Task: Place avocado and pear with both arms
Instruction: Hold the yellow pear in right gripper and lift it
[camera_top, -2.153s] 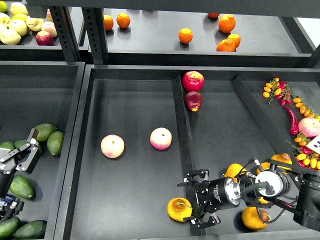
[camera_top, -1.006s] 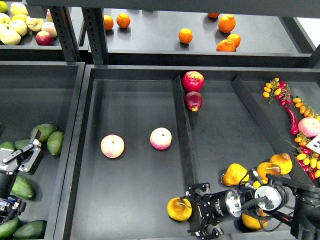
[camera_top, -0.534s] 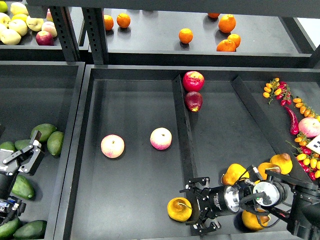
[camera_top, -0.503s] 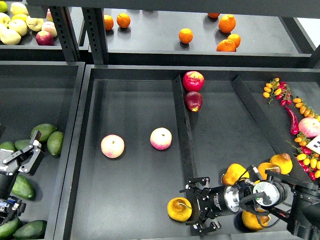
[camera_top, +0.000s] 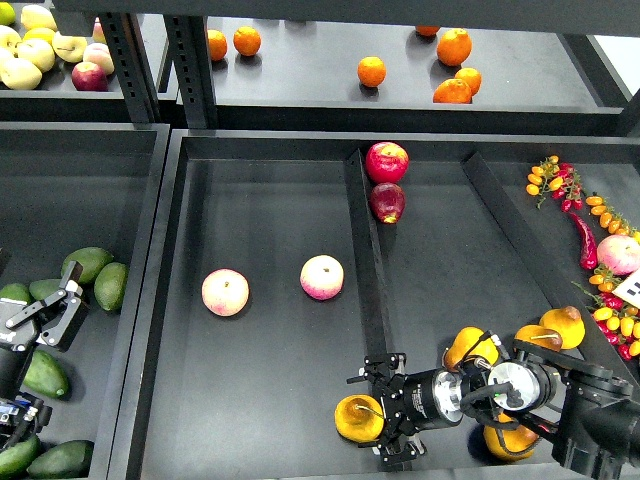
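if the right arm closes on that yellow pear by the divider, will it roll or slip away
The pear looks squat and rounded, so a sideways nudge would probably roll it across the smooth dark tray floor. Its skin seems glossy, so it may slip unless the right gripper, jaws open beside it, closes around its widest part.

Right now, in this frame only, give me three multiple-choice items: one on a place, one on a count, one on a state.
1. Where does the pear by the right gripper lie?
A. In the middle bin, left of the divider
B. On the back shelf among the oranges
C. In the left bin with the avocados

2. How many pink-yellow peaches lie in the middle bin's left section?
A. None
B. Two
C. Five

3. What is the left gripper doing?
A. Holding a red apple
B. Holding a peach
C. Open, holding nothing

Answers: 1 A, the pear sits at the bin's front, just left of the divider. 2 B, one peach and a second. 3 C, its fingers stand apart, empty, near an avocado.
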